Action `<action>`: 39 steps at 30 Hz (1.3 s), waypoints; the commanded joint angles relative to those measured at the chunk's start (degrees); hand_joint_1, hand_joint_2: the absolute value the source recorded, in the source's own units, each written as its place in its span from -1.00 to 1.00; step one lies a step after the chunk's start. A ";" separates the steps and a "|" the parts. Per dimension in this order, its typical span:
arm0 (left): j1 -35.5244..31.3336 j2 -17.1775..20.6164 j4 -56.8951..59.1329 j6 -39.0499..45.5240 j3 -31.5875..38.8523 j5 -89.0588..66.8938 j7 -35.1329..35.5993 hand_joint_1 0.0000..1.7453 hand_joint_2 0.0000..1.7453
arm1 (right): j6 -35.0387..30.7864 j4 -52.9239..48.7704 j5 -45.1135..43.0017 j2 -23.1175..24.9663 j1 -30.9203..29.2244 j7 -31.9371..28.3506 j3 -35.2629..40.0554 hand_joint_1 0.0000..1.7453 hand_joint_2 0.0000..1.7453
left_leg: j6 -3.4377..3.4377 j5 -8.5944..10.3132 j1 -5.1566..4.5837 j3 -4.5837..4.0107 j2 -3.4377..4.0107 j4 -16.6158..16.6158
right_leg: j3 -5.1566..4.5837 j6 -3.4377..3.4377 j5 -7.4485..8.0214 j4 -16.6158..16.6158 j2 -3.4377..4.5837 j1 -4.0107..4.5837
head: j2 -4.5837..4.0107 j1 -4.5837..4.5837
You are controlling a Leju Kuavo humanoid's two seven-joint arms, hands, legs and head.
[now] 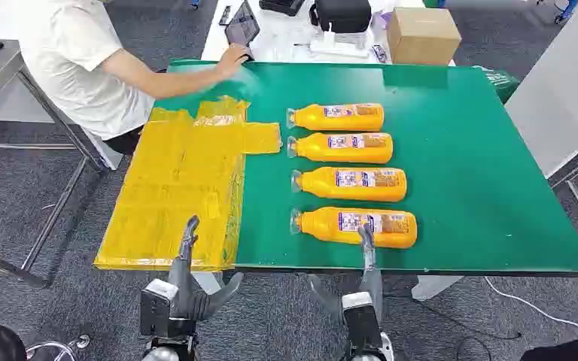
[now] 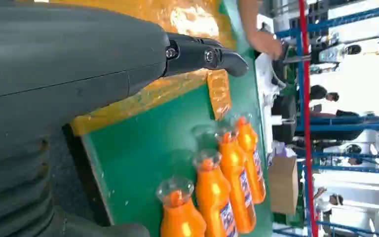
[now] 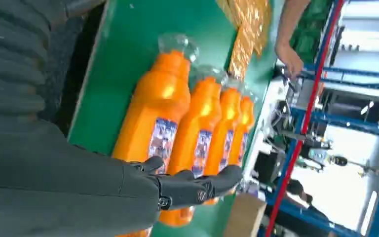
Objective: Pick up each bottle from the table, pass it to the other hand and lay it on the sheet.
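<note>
Head view: you have 4 orange bottles (image 1: 354,183) lying in a row on the green table (image 1: 482,173), clear caps toward the crinkled yellow sheet (image 1: 181,188); label text unreadable. Left hand (image 1: 184,282) and right hand (image 1: 363,289) hold nothing, fingers extended. Left wrist view: the glossy sheet lies beneath the fingers (image 2: 202,54). Right wrist view: the fingers (image 3: 197,185) hover over the nearest bottle (image 3: 153,118).

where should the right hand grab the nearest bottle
Around the labelled middle of the nearest bottle, coming down from above with the right hand. It lies flat on its side, cap pointing toward the yellow sheet, so the wide body is the easiest part to hold.
</note>
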 commanded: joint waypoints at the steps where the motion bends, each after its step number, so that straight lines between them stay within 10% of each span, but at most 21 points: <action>1: -2.39 -0.97 5.98 -1.19 -1.91 0.20 1.36 -1.00 1.00 | -0.23 1.05 -0.34 -1.20 -0.33 -0.55 0.42 -1.00 1.00 | 0.08 -0.03 0.00 0.17 -0.03 -0.06 | 0.22 -0.11 -0.03 -0.09 -0.10 0.03 | 0.00 0.00; 25: -3.24 -0.46 5.50 -0.51 0.08 0.37 0.62 -1.00 1.00 | 2.21 4.24 -3.71 0.11 -2.08 -0.55 -0.67 -1.00 1.00 | 0.08 -0.06 0.01 0.27 0.05 -0.09 | 0.28 -0.15 -0.04 -0.11 -0.04 0.06 | 0.00 -0.02; 27: -3.67 -0.45 5.25 -0.99 0.04 -0.52 0.18 -1.00 1.00 | -7.04 6.00 9.88 -2.35 -3.25 -0.55 2.10 -1.00 1.00 | 0.07 -0.05 0.02 0.24 0.04 -0.08 | 0.27 -0.13 -0.03 -0.12 -0.04 0.07 | 0.00 0.00; 32: -5.90 -1.55 8.69 -2.62 -0.30 -0.21 0.27 -1.00 1.00 | -7.04 7.43 36.23 -4.47 -5.48 7.29 -8.86 -1.00 1.00 | 0.12 -0.02 -0.01 0.28 -0.07 -0.11 | 0.36 -0.15 -0.02 -0.16 -0.16 0.05 | 0.00 0.00; 39: -7.01 -1.38 8.65 -3.64 -1.16 -0.28 0.19 -1.00 1.00 | -7.04 17.10 47.06 -7.64 -13.30 11.38 -13.64 -1.00 1.00 | 0.14 0.04 -0.03 0.21 0.05 -0.08 | 0.28 -0.07 0.08 -0.16 -0.01 0.02 | 0.00 0.02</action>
